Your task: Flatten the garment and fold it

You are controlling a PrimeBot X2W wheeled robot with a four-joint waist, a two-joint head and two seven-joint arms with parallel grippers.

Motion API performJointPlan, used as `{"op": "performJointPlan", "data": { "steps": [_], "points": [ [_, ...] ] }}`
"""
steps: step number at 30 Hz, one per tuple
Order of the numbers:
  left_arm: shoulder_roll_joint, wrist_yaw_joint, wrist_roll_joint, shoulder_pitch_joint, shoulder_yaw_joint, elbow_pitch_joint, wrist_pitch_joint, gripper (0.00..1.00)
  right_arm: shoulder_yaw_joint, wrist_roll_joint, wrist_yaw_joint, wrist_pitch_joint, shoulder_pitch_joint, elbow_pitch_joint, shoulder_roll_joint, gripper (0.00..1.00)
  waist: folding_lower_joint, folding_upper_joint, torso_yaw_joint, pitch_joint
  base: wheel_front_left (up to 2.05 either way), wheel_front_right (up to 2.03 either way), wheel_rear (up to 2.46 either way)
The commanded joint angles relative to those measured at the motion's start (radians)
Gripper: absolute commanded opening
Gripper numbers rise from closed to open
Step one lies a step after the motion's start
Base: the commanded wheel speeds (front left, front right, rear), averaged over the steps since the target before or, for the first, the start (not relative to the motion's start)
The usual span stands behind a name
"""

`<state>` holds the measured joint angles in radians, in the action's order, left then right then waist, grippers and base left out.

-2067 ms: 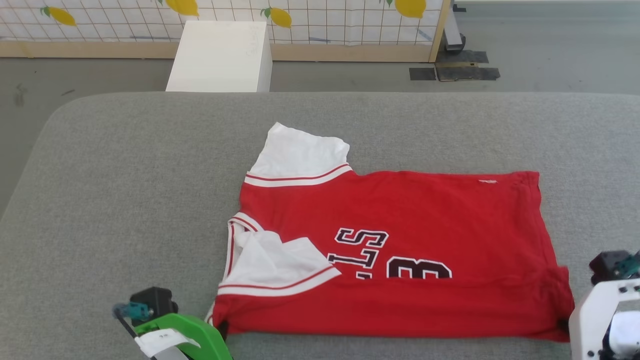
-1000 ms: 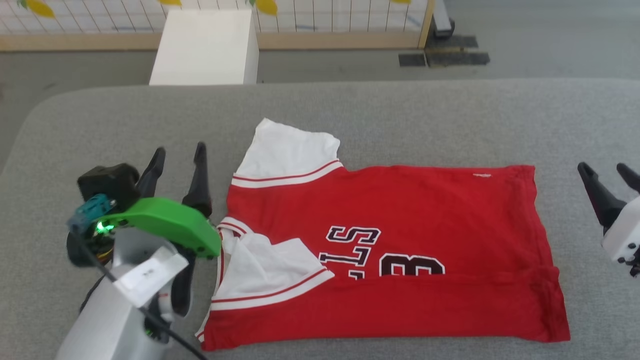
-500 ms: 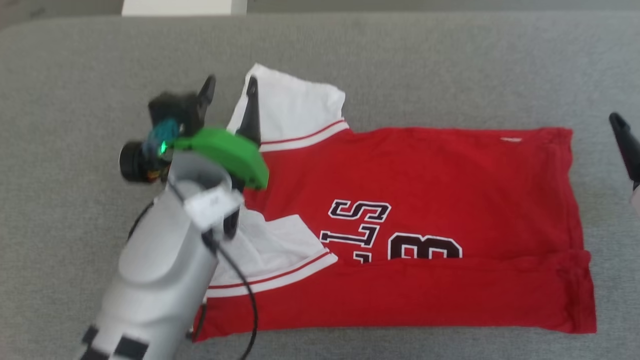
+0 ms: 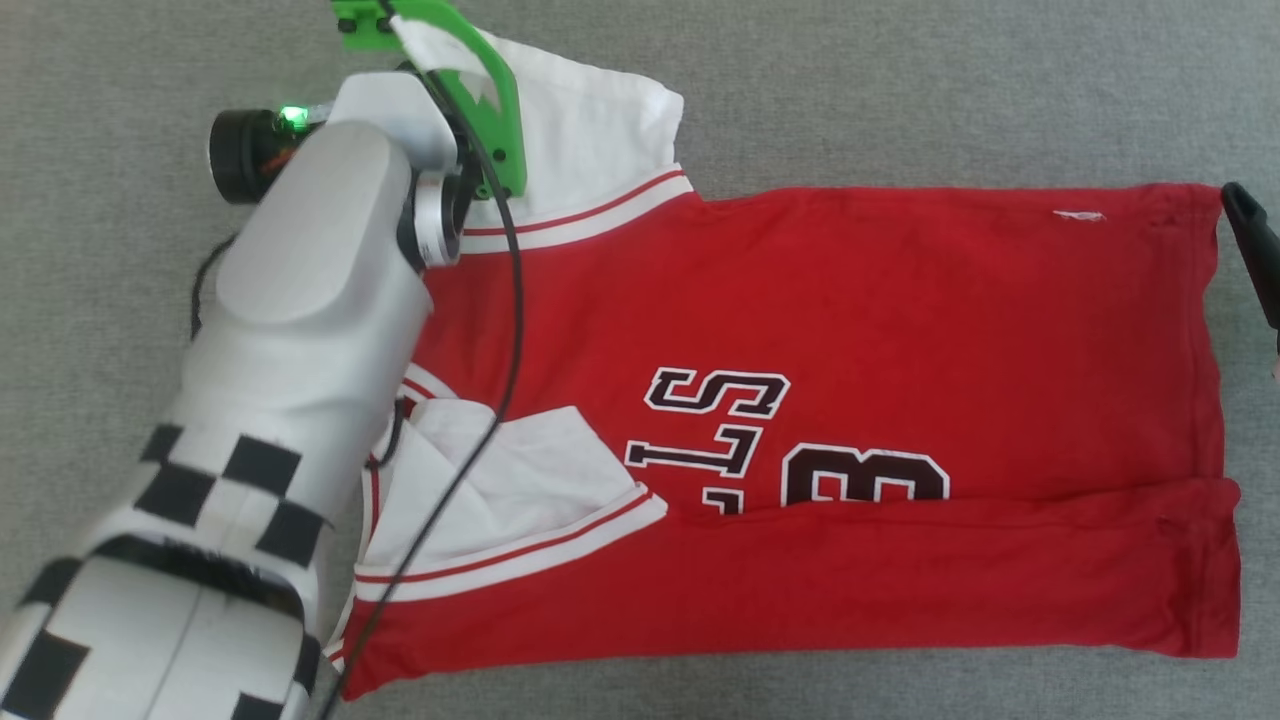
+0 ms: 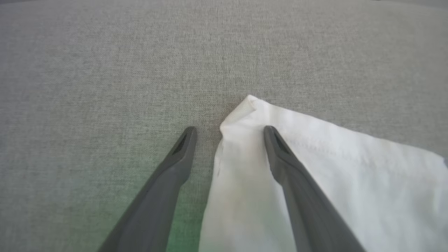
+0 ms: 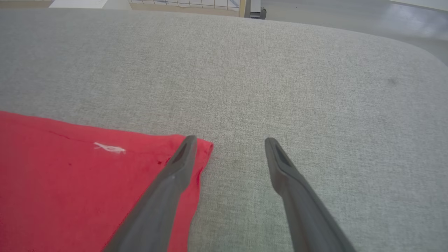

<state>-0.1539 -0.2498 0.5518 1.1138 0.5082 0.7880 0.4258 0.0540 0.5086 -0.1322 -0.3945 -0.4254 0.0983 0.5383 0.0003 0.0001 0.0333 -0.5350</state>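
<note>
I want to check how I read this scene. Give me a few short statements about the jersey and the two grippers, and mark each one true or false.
1. The left gripper is open, one finger over the far white sleeve, the other over the grey surface. True.
2. The right gripper is shut on the garment. False: it is open at the garment's far right corner, holding nothing.
3. The garment's near edge is folded over part of the black print. True.
4. The near white sleeve lies spread out on the grey surface. False: it is folded onto the red body.
</note>
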Motion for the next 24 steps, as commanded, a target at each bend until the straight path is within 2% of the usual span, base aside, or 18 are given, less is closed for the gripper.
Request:
{"op": "performJointPlan", "data": {
  "steps": [1, 4, 7, 8, 9, 10, 17, 24],
  "points": [
    [-0.002, -0.016, -0.006, 0.027, 0.016, 0.027, 0.053, 1.00, -0.006, 0.009, 0.002, 0.010, -0.017, -0.006, 0.005, 1.00, -0.0003, -0.0001, 0.016, -0.016, 0.00, 0.00, 0.00],
    [-0.002, -0.035, -0.018, 0.046, 0.049, 0.068, 0.177, 1.00, -0.021, 0.017, 0.002, 0.020, -0.019, -0.013, 0.010, 1.00, -0.0003, -0.0001, 0.020, -0.022, 0.00, 0.00, 0.00],
    [0.002, -0.035, -0.010, 0.037, 0.070, 0.084, 0.287, 1.00, -0.029, 0.023, 0.002, 0.028, -0.016, -0.019, 0.012, 1.00, -0.0003, -0.0001, 0.022, -0.025, 0.00, 0.00, 0.00],
    [0.005, -0.033, -0.001, 0.029, 0.069, 0.080, 0.312, 0.47, -0.030, 0.025, 0.002, 0.031, -0.015, -0.020, 0.013, 1.00, -0.0003, -0.0001, 0.020, -0.026, 0.00, 0.00, 0.00],
    [0.005, -0.032, 0.006, 0.024, 0.065, 0.069, 0.310, 0.20, -0.030, 0.026, 0.002, 0.032, -0.014, -0.021, 0.015, 1.00, -0.0003, -0.0001, 0.019, -0.026, 0.00, 0.00, 0.00],
    [0.003, -0.033, 0.013, 0.015, 0.058, 0.055, 0.302, 0.00, -0.030, 0.027, 0.002, 0.033, -0.013, -0.022, 0.016, 1.00, -0.0003, -0.0001, 0.017, -0.026, 0.00, 0.00, 0.00],
    [-0.001, -0.017, 0.065, -0.032, -0.001, -0.058, 0.185, 0.00, -0.023, 0.014, 0.002, -0.009, -0.003, -0.016, 0.031, 1.00, -0.0003, -0.0001, -0.008, 0.005, 0.00, 0.00, 0.00],
    [-0.006, 0.005, 0.105, -0.060, -0.041, -0.177, 0.118, 0.00, -0.086, -0.031, 0.002, -0.238, -0.055, 0.001, 0.052, 1.00, -0.0003, -0.0001, -0.030, 0.036, 0.00, 0.00, 0.00]
  ]
}}
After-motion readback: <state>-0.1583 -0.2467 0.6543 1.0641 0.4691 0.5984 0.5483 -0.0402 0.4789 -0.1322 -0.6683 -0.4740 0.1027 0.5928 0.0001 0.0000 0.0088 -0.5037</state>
